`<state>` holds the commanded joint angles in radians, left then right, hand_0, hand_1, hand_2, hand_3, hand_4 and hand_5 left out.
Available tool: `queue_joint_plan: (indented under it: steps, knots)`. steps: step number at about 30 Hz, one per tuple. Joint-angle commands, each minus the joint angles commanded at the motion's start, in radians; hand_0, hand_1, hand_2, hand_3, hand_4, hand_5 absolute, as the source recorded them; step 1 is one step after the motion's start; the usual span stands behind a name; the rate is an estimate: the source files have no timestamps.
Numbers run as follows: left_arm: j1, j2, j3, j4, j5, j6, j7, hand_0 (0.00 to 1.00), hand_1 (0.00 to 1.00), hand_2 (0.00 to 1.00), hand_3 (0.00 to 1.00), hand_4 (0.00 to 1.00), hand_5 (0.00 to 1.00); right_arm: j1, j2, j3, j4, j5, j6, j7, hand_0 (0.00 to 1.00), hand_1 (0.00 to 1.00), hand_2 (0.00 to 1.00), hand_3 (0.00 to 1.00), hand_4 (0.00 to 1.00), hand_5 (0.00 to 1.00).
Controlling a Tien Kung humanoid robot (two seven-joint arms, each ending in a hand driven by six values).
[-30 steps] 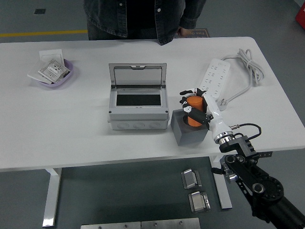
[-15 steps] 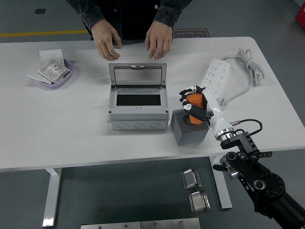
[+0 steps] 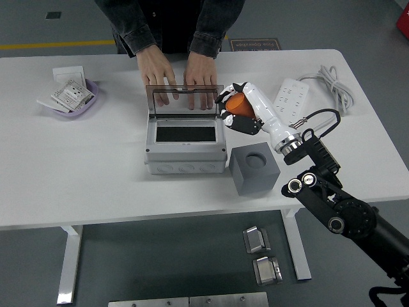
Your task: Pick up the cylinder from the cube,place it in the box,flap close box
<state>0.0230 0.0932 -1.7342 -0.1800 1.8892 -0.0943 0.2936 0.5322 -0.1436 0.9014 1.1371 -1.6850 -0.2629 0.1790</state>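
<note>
The right hand [image 3: 238, 109] has its white fingers curled tight around the orange cylinder [image 3: 236, 104], which it holds in the air, clear of the table. The hand sits at the end of a white forearm that slants up and left from the black arm at the lower right, so the wrist is near the grey cube [image 3: 254, 168] and the fingertips are just beside the right end of the box [image 3: 185, 136]. The cylinder lies tilted in the grip, next to the box's upright lid [image 3: 185, 100] (not over the opening). The cube stands on the white table [image 3: 96, 166] just right of the box, its round socket bare. A person at the far side rests 2 hands [image 3: 184, 83] behind the clear lid, fingers spread against it
</note>
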Motion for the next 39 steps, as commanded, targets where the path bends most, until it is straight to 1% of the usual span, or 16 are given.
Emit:
queue_joint_plan:
  steps: [7, 11, 17, 24, 30, 34, 39]
  knots:
    - [0.008, 0.006, -0.035, 0.0, 0.035, 0.0, 0.008, 0.732, 0.745, 0.716, 0.754, 0.739, 0.446, 0.106, 0.056, -0.101, -0.073, -0.11, 0.023, -0.073, 0.077, 0.142, 0.265, 0.268, 0.003, 0.002]
    - [0.011, 0.013, -0.056, 0.0, 0.059, 0.002, 0.013, 0.732, 0.745, 0.716, 0.754, 0.738, 0.445, 0.162, 0.086, -0.152, -0.126, -0.143, 0.035, -0.102, 0.078, 0.142, 0.269, 0.27, 0.002, 0.002]
    - [0.012, 0.02, -0.073, 0.0, 0.081, 0.003, 0.018, 0.731, 0.745, 0.716, 0.754, 0.738, 0.445, 0.247, 0.14, -0.229, -0.234, -0.162, 0.05, -0.13, 0.079, 0.142, 0.266, 0.268, 0.002, 0.002]
    - [0.011, 0.024, -0.08, 0.0, 0.098, 0.002, 0.021, 0.73, 0.747, 0.716, 0.755, 0.738, 0.445, 0.321, 0.144, -0.318, -0.378, -0.146, 0.047, -0.131, 0.079, 0.142, 0.264, 0.269, 0.002, 0.002]
    - [0.009, 0.027, -0.084, 0.0, 0.107, 0.003, 0.022, 0.73, 0.747, 0.716, 0.755, 0.739, 0.444, 0.352, 0.144, -0.369, -0.485, -0.111, 0.043, -0.125, 0.08, 0.142, 0.268, 0.267, 0.002, 0.002]
    - [0.008, 0.027, -0.085, 0.0, 0.111, 0.004, 0.022, 0.73, 0.747, 0.716, 0.756, 0.738, 0.446, 0.357, 0.144, -0.389, -0.501, -0.085, 0.038, -0.122, 0.082, 0.142, 0.271, 0.266, 0.002, 0.002]
    - [0.008, 0.028, -0.088, 0.0, 0.116, 0.005, 0.022, 0.73, 0.747, 0.716, 0.756, 0.738, 0.446, 0.355, 0.144, -0.403, -0.475, -0.065, 0.03, -0.121, 0.082, 0.142, 0.271, 0.266, 0.002, 0.002]
